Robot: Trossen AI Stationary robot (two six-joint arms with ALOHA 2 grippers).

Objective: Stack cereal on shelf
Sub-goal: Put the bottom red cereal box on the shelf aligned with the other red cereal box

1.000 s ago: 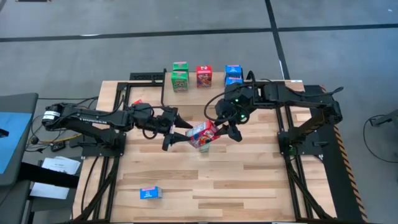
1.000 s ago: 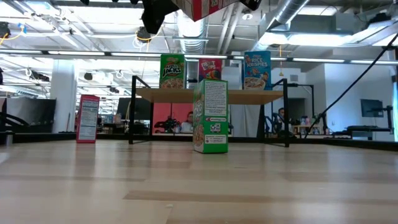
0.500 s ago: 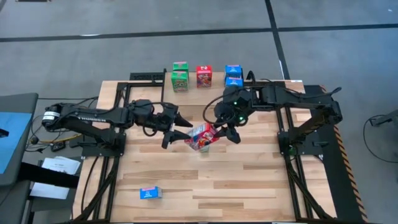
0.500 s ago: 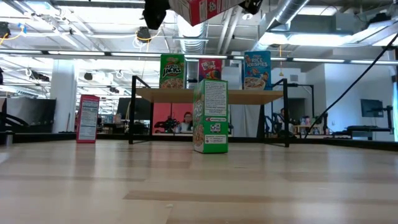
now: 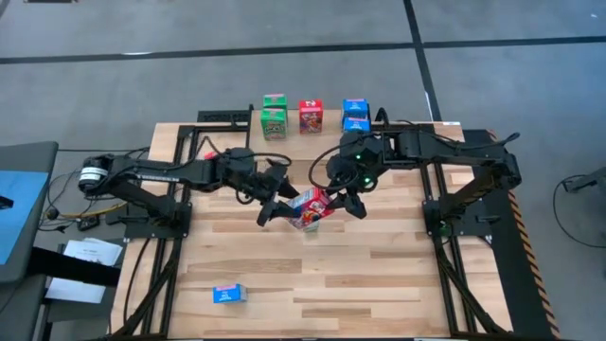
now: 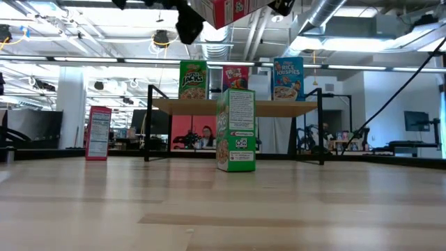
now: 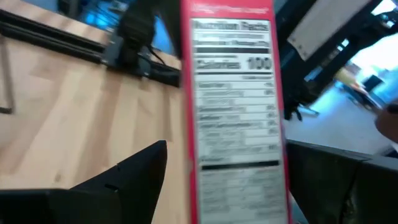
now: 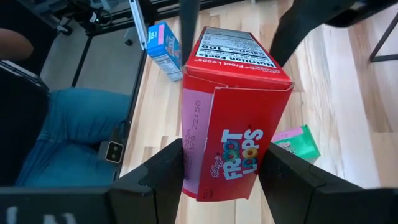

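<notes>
A red cereal box hangs over the table's middle, with my right gripper shut on it. My left gripper is open at the box's other end. Its fingers stand on either side of the nutrition panel; I see no touch. The shelf at the far edge carries two green boxes, a red one and two blue ones. Under the held box, another green box stands upright on the table. My right gripper pinches the red box between its two fingers, one on the pink date-stamped panel, the other on the opposite side. The fingers slant down from the table's right. The box is lifted clear of the table, tilted, its nutrition panel facing the left gripper.
A red box stands at the table's far left, by the left arm. A blue box lies near the front left. A seated person's legs show beyond the table's edge. The shelf's black legs stand on the tabletop.
My left gripper has gone toward the table's right, up to the red box, and its open fingers now stand around the box's end. The right gripper and the box have kept still.
</notes>
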